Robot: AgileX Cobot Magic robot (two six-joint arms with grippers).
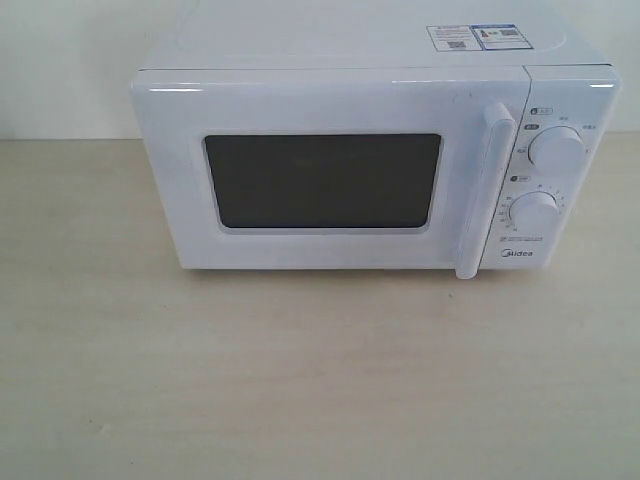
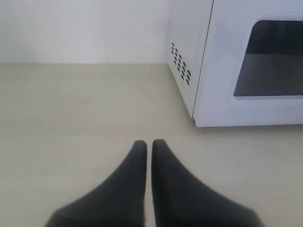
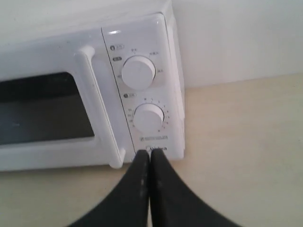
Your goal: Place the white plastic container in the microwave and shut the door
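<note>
Two sets of jaws pressed together | door closed on microwave

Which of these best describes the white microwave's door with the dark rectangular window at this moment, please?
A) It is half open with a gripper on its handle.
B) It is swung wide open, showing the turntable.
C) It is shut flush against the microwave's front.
C: the white door with the dark rectangular window lies flush with the front of the white boxy microwave, and nothing touches its long vertical white handle.
</note>
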